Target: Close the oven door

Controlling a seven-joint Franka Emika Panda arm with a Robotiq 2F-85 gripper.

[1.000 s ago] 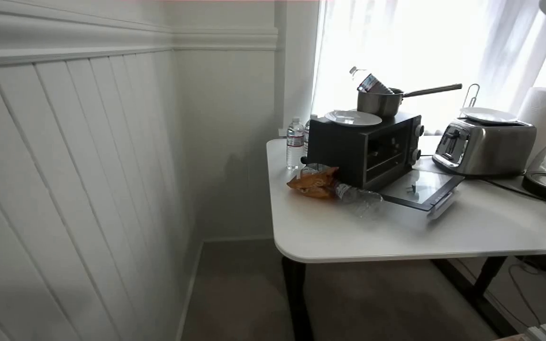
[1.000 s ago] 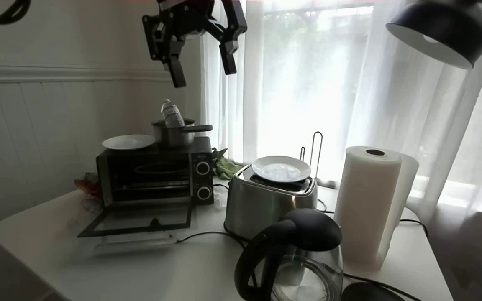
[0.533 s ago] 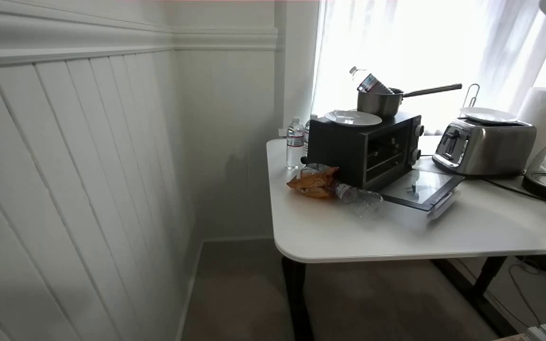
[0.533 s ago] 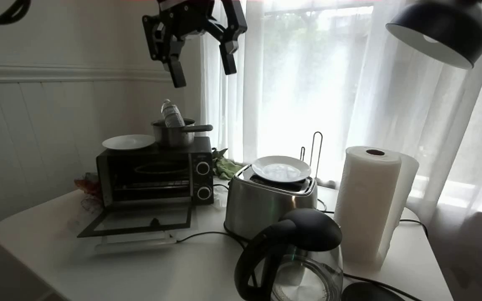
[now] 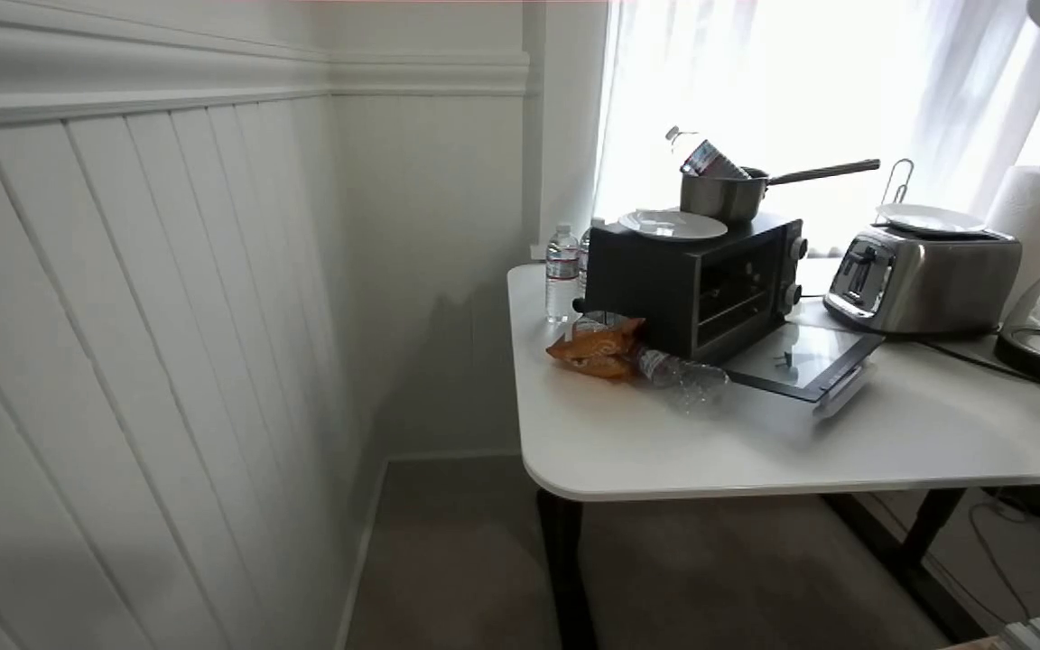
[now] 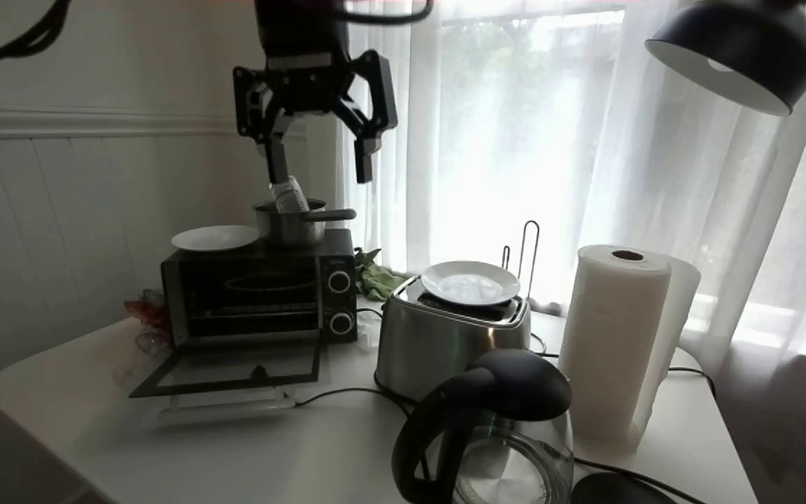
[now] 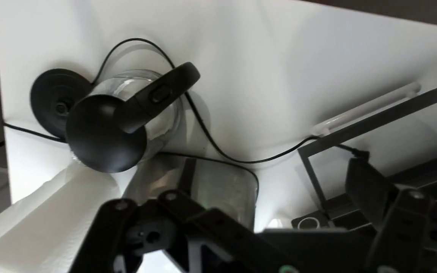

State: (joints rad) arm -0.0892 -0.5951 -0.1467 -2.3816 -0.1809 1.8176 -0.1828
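One oven door: is hanging down open before the toaster oven, reaching out over the desk.
Hand: is hovering high above the desk, spreading wide, gripping nothing, well apart from the oven door.
Wire rack: is showing in the uncovered front, seemingly marking none of the closing as done.
Door handle: is awaiting contact, apparently leaving reaching, swinging up and pressing home.

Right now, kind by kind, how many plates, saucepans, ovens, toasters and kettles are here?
White round plates: 2
Grey metal saucepan: 1
Black boxy toaster oven with dark-framed glass door open: 1
Silver rounded toaster: 1
Black-handled glass kettle: 1
Total: 6
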